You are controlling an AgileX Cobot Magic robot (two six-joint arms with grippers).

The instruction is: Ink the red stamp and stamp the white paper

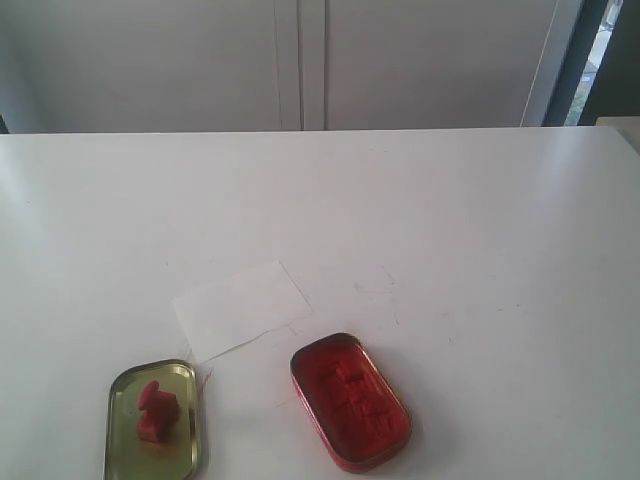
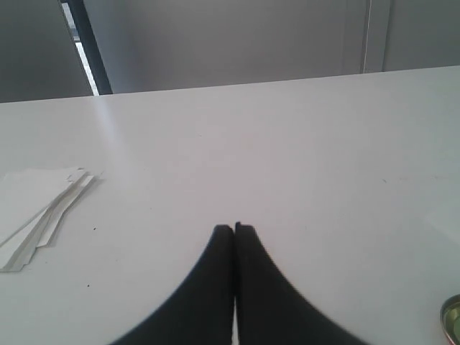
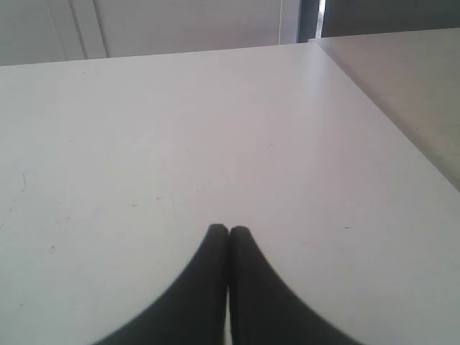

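Red stamp stands inside the gold-green lid, nearest, on the left. Ink tin sits to its right, apart. White paper lies beyond, between them. Left gripper, right gripper: both pinched closed, empty.

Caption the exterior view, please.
Red stamp sits in gold lid; white paper and open red ink tin nearby.

Solid red stamp, bright against the gold-green tin lid. Alongside, the red tin, its ink pad a deeper, blotchy red with a blocky pattern. The white paper is plain, barely showing on the white table. Left gripper and right gripper are both plain black
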